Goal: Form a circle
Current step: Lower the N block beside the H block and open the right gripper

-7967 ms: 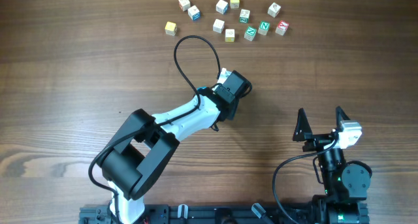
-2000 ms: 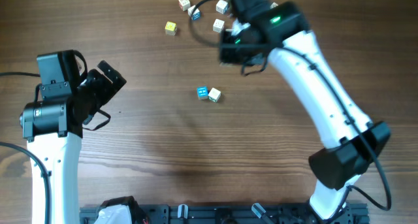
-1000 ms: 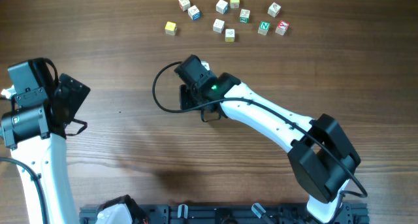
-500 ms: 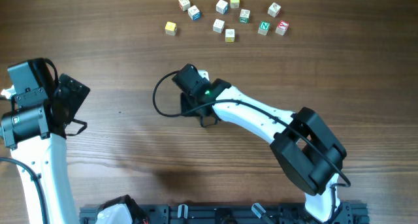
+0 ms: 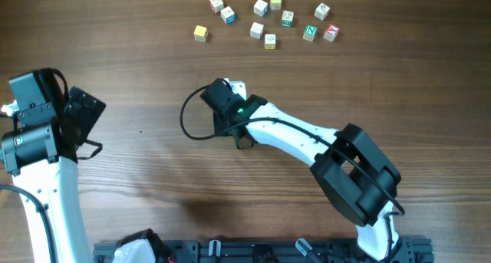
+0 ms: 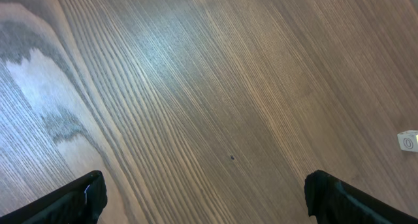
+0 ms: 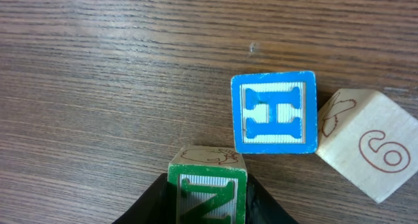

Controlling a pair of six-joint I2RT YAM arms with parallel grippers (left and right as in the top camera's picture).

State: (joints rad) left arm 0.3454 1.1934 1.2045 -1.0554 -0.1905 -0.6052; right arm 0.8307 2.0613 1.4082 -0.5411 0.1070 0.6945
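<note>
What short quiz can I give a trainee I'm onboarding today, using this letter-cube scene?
1. True or false: the left gripper holds a small wooden cube.
2. Which letter is on the green wooden cube between the fingers of the right gripper? A) H B) N C) Z
3. How many wooden cubes show in the right wrist view?
Key: 1 false, its jaws stand open with nothing between them. 2 B. 3 three: the green wooden cube, a blue wooden H cube and a cream wooden cube marked 6.
</note>
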